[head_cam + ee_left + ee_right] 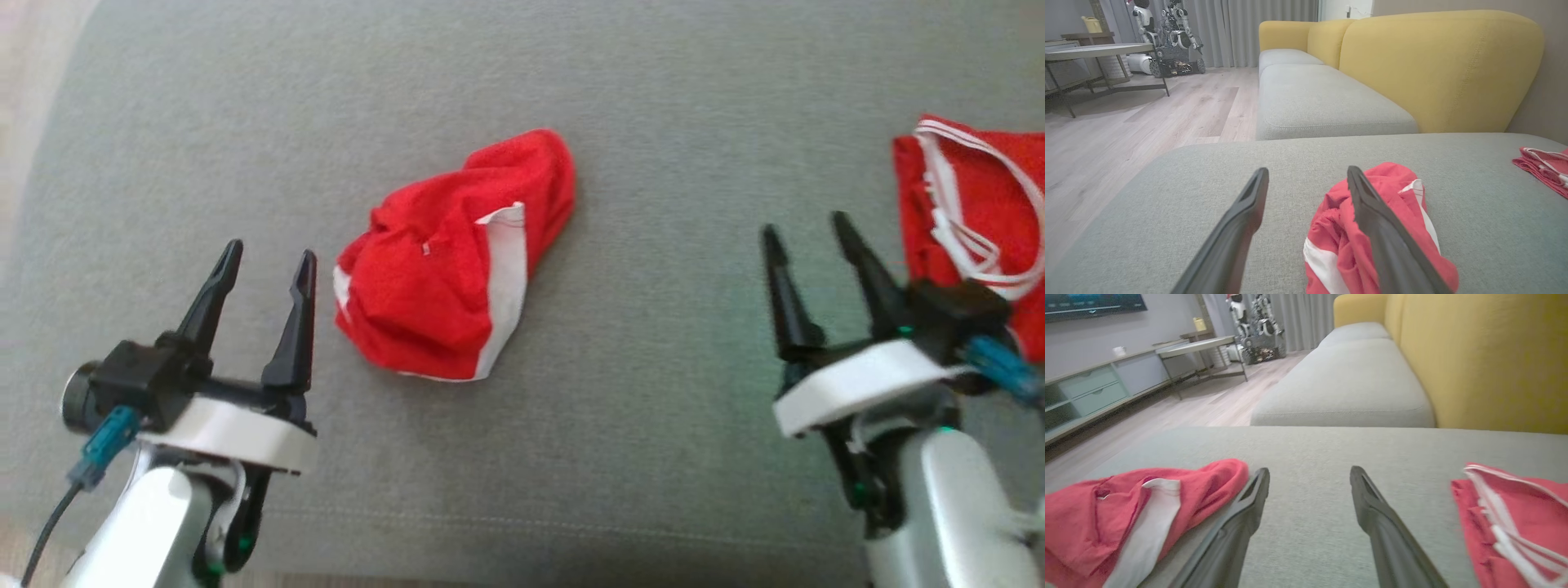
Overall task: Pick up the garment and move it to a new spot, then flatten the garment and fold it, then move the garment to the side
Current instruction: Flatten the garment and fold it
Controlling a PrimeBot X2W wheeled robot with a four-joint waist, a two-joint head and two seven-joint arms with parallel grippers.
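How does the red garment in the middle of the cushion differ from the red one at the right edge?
The middle garment is bunched in a heap; the right-edge garment lies flatter, partly cut off by the frame. The middle garment shows a broad white band; the right-edge garment shows thin white lines. Both are red and rest on the grey cushion.

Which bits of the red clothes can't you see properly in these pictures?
- The crumpled red garment: its own folds hide its real shape in every view.
- Left wrist view: the left end effector covers part of it.
- The second red garment: cut off by the head view's right edge, and its lower part sits behind the right end effector.
- The other robot by the curtain: too small for detail.
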